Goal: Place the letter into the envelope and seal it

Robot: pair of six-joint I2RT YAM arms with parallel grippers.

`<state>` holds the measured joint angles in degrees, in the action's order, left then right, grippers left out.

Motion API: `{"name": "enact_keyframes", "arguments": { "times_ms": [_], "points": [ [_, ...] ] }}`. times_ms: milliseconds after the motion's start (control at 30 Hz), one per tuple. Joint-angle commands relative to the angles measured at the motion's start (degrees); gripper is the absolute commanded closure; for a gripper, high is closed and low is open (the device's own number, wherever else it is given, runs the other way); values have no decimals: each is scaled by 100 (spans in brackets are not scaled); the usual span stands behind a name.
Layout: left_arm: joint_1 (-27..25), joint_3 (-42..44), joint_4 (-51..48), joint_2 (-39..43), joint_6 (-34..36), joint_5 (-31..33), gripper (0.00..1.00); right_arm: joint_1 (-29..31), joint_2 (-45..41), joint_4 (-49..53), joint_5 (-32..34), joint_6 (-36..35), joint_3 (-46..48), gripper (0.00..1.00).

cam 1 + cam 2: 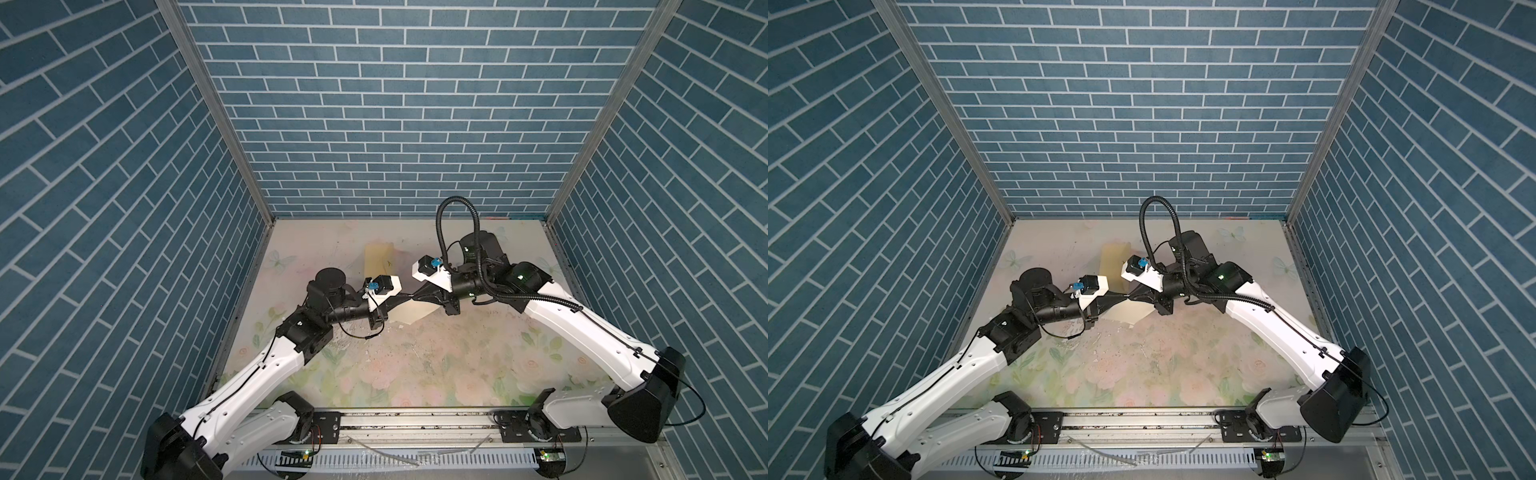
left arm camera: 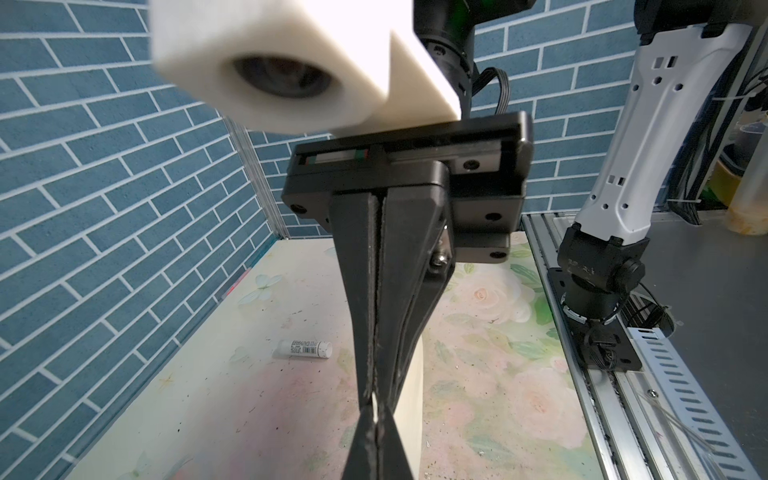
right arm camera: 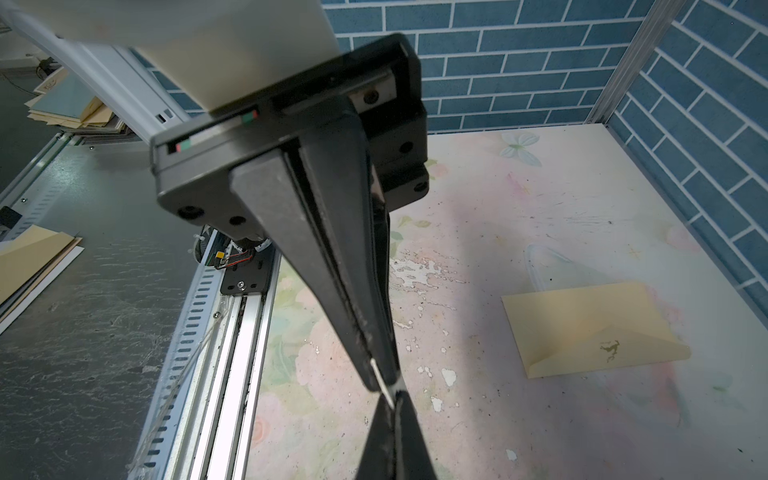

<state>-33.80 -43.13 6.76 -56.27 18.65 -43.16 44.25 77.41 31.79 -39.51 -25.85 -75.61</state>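
**Both grippers pinch the letter, tip to tip**

The left gripper point(image 1: 403, 296) and the right gripper point(image 1: 417, 294) meet nose to nose above the middle of the flowered table point(image 1: 415, 374). Each has its jaws pressed together on the same thin edge of the letter point(image 1: 409, 314). In the right wrist view a white sliver of paper runs from one pair of tips straight into the other.

The letter hangs below that shared pinch. In both top views it shows as a pale cream wedge under the two grippers, widening toward the near side of the table. I cannot tell whether its lower edge touches the tabletop. From the left wrist camera the letter point(image 2: 413, 386) is a smooth cream band behind the black fingers, bowed and standing roughly on edge. The side that shows there is plain.

The envelope point(image 3: 590, 328) lies flat on the table, farther back than the grippers and apart from the letter. It is yellow-tan, long and narrow. A triangular flap runs along one long edge and carries a small dark squiggle. In the top views the left arm's camera housing hides part of it.

A small white tube point(image 2: 305, 348) with a printed label lies on its side on the table, well apart from the letter.
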Motion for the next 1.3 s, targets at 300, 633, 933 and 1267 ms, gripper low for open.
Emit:
{"name": "enact_keyframes", "arguments": {
  "times_ms": [300, 633, 933, 1267],
  "points": [
    [-39, 227, 115, 0, -42, -9, 90, 36, -487, -393, 131, -308, 382, 100],
    [-39, 297, 99, -24, -7, 3, 99, 29, -636, -410, 315, -397, 463, 100],
    [-36, 446, 79, 28, 7, 60, 91, -31, -862, -331, 571, -483, 555, 100],
    [-37, 508, 14, 39, 24, 106, 95, -230, -1080, -258, 692, -518, 631, 100]
  ]
}}
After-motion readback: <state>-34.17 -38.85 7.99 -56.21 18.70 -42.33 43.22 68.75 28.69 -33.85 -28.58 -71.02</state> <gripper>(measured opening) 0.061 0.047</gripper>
